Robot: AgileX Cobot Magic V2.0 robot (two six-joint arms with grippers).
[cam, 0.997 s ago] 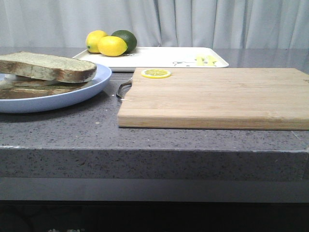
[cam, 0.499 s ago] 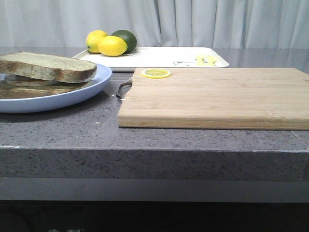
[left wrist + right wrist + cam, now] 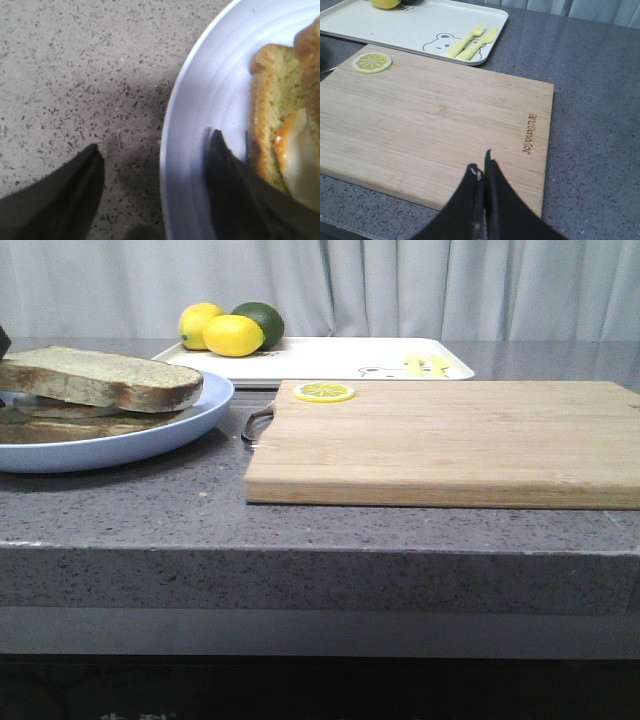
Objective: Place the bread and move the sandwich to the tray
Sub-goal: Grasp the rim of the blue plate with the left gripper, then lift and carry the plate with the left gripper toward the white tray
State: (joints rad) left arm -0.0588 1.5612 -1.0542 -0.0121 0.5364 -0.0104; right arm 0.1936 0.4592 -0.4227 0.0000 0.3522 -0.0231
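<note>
Bread (image 3: 95, 378) atop sandwich (image 3: 70, 420), left tool (image 3: 155, 170) spread astride plate (image 3: 190, 410) rim, right tool (image 3: 482, 172) pressed together, board (image 3: 435, 120) lettering legible

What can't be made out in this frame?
- Left claw: front view cuts it off at the left edge.
- Plate: its left part is cropped there; the wrist view shows one arc.
- Egg: hidden under the bread in front view.
- Right claw: outside front view.

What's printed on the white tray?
A bear face outline with a yellow fork and knife, on the tray; clearest in the right wrist view.
</note>
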